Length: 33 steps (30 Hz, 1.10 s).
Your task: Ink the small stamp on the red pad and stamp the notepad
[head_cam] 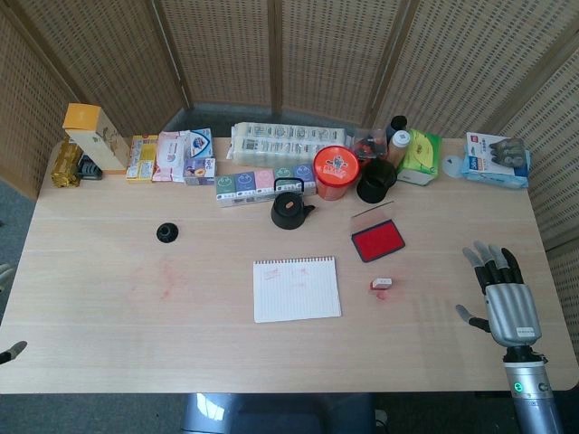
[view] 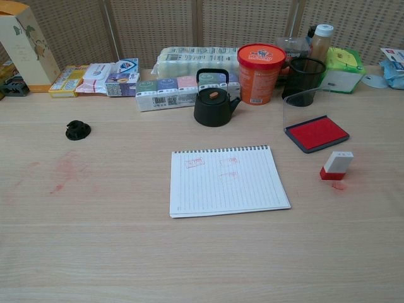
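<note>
Held up over the table's (head_cam: 109, 344) right edge, the right hand (head_cam: 507, 294) lies palm down with its fingers spread and nothing in them. The small stamp (head_cam: 382, 284) stands on the table well to the left of that hand, apart from it, with bare wood between the two. In the chest view the small stamp (view: 336, 165) shows a white upper part and a red base, and it sits just off the right edge of the notepad (view: 226, 180). The red pad (head_cam: 377, 240) lies open just behind the stamp, its clear lid tipped up at the back. The notepad (head_cam: 297, 288) lies flat in the middle of the table, spiral binding along its far edge, with a few faint red marks on the lined page. Only a dark tip of the left hand (head_cam: 13, 352) shows at the left edge of the head view, so I cannot tell how its fingers lie. A black teapot (view: 213, 100) and an orange tub (view: 260, 64) stand behind the notepad.
</note>
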Each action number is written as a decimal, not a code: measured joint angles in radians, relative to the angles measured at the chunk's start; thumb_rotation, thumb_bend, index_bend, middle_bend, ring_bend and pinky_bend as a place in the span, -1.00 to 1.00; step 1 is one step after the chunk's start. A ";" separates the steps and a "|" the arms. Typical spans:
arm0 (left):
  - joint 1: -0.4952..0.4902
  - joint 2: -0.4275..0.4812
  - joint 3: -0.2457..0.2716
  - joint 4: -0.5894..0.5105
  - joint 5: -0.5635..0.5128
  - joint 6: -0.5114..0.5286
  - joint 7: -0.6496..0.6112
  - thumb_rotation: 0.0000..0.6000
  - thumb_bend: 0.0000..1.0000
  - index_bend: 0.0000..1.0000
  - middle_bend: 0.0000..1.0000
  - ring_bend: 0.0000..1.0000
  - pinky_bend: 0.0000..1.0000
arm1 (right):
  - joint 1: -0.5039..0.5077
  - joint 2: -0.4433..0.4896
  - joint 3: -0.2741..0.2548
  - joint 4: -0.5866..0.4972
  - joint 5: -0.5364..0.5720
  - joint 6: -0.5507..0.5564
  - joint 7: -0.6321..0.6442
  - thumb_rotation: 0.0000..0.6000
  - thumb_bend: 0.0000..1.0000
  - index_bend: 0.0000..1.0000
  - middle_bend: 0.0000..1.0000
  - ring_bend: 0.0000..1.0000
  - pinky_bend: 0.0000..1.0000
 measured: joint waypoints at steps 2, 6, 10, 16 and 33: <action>0.001 0.000 0.001 0.000 0.006 0.002 -0.002 1.00 -1.00 -1.00 -1.00 -1.00 -0.80 | -0.004 0.000 0.002 -0.004 0.002 0.000 -0.003 1.00 -0.94 -0.83 -0.91 -1.00 -0.97; 0.007 0.002 0.005 0.002 0.017 0.016 -0.009 1.00 -1.00 -1.00 -1.00 -1.00 -0.80 | -0.006 0.004 0.000 -0.011 0.003 -0.017 0.008 1.00 -0.92 -0.83 -0.86 -1.00 -0.98; 0.014 0.001 0.006 0.005 0.023 0.029 -0.019 1.00 -1.00 -1.00 -1.00 -1.00 -0.80 | 0.010 0.000 0.012 -0.011 0.011 -0.055 0.019 1.00 -0.87 -0.83 -0.60 -0.90 -0.90; 0.002 0.003 -0.002 0.001 0.006 0.006 -0.019 1.00 -1.00 -1.00 -1.00 -1.00 -0.80 | 0.068 -0.028 0.065 0.026 0.066 -0.133 -0.022 1.00 -0.75 -0.73 0.20 -0.15 -0.59; -0.061 0.013 -0.033 -0.005 -0.097 -0.126 -0.017 1.00 -1.00 -1.00 -1.00 -1.00 -0.80 | 0.222 -0.126 0.111 0.109 0.098 -0.342 -0.024 1.00 -0.32 -0.51 0.99 1.00 1.00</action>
